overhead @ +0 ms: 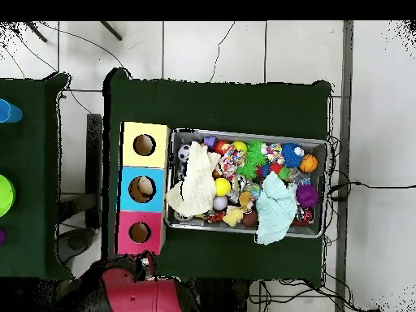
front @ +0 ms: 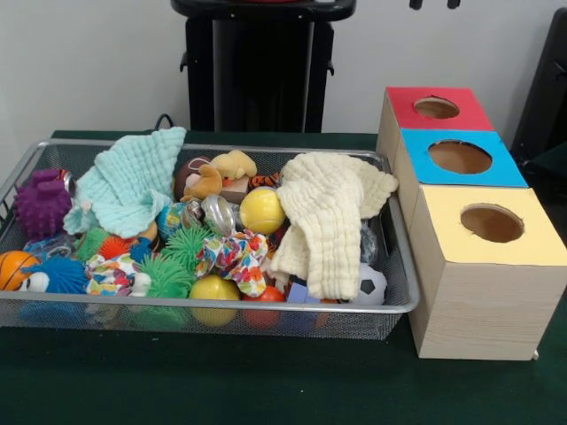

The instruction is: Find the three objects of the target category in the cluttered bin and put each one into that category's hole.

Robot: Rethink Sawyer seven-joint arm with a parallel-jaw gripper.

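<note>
The silver wire-mesh bin (front: pixel 221 304) stands on the green table, left of the boxes, and also shows in the overhead view (overhead: pixel 244 134). One knotted bundle of printed white fabric (front: pixel 232 255) lies near the bin's front middle, on top of the clutter (overhead: pixel 230 162). A second bundle (front: pixel 111 274) lies at the front left between a blue and a green spiky ball (overhead: pixel 275 152). I see no third one. The yellow-topped box's round hole (front: pixel 492 223) is uncovered (overhead: pixel 145 145). My gripper (front: pixel 435 4) shows only two tips set apart at the top edge, above the red box, holding nothing.
A cream cloth (front: pixel 332 212) drapes over the bin's right part and a mint cloth (front: pixel 128 181) over the back left. There are a purple spiky ball (front: pixel 40 205) and a yellow ball (front: pixel 261 210). The blue-topped box (front: pixel 459 157) and red-topped box (front: pixel 436 107) stand behind the yellow one.
</note>
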